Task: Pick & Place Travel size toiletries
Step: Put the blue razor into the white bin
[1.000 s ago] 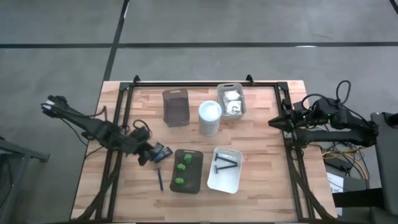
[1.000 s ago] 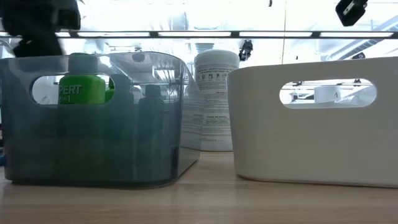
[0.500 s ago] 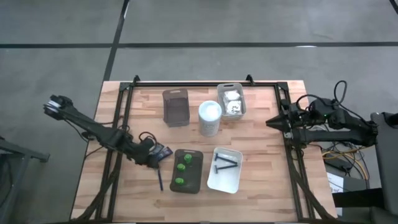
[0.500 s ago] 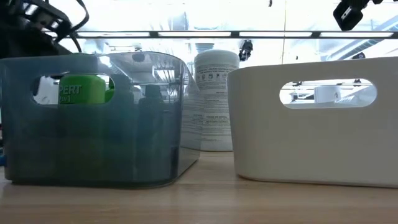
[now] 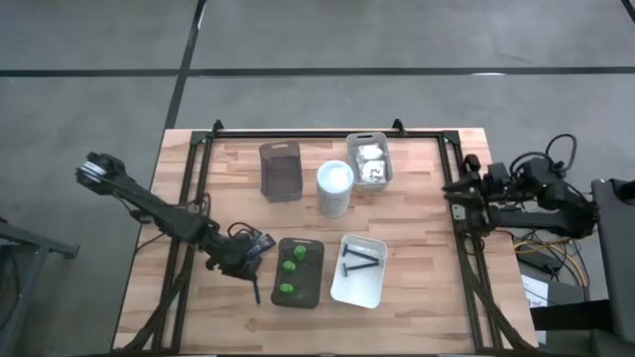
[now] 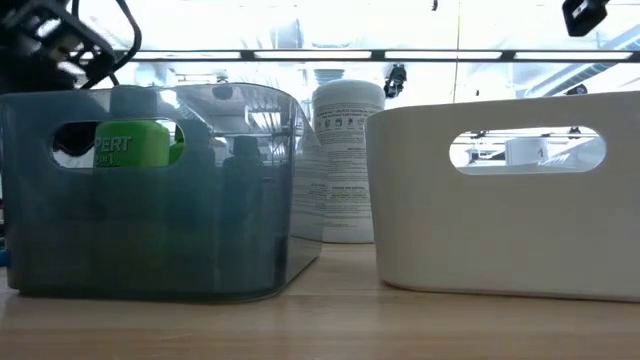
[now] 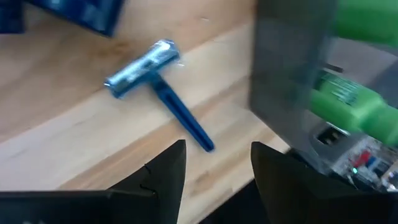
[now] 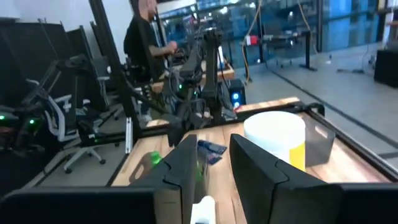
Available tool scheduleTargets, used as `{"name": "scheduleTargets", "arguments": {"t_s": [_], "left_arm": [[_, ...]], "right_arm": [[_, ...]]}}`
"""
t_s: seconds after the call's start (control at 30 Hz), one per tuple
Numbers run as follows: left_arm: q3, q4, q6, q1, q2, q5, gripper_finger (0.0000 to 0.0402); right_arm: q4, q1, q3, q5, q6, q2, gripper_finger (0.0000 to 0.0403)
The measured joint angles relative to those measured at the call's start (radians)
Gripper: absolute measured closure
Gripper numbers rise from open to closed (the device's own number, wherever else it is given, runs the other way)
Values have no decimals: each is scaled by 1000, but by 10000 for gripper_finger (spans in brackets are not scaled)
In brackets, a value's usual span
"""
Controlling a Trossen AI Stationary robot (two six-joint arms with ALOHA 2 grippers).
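Note:
My left gripper (image 5: 241, 268) (image 7: 214, 165) is open and hovers low over a slim blue razor (image 7: 155, 81) (image 5: 255, 288) that lies flat on the wood, left of the grey tray (image 5: 316, 288). Three green bottles (image 5: 291, 268) (image 7: 354, 106) lie in that tray. Two navy tubes (image 5: 260, 241) rest on the table just beyond the gripper. Dark slim items (image 5: 359, 260) lie in the white tray (image 5: 347, 290). White packets (image 5: 372, 164) fill a clear tray at the far side. My right gripper (image 5: 448, 190) (image 8: 214, 168) is open and waits at the table's right edge.
A tall white cylinder (image 5: 335, 188) stands mid-table beside an empty-looking grey tray (image 5: 280, 171). A black frame rail (image 5: 189, 198) runs along the table's sides. Bare wood lies near the left and right edges. A person (image 8: 146, 31) stands in the room beyond the table.
My left gripper has moved toward the table's near edge, past the navy tubes and closer to the blue razor. My right gripper has drawn back toward the table's right edge.

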Motion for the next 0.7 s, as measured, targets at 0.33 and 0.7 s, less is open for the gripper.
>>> {"name": "scheduleTargets", "arguments": {"t_s": [0.33,0.7], "left_arm": [[0,0,-56,-1,134,0,216],[3,6,-97,0,204,5,216]], "right_arm": [[52,0,-159,71,-9,-148,288],[394,0,-418,70,-176,-147,265]]}}
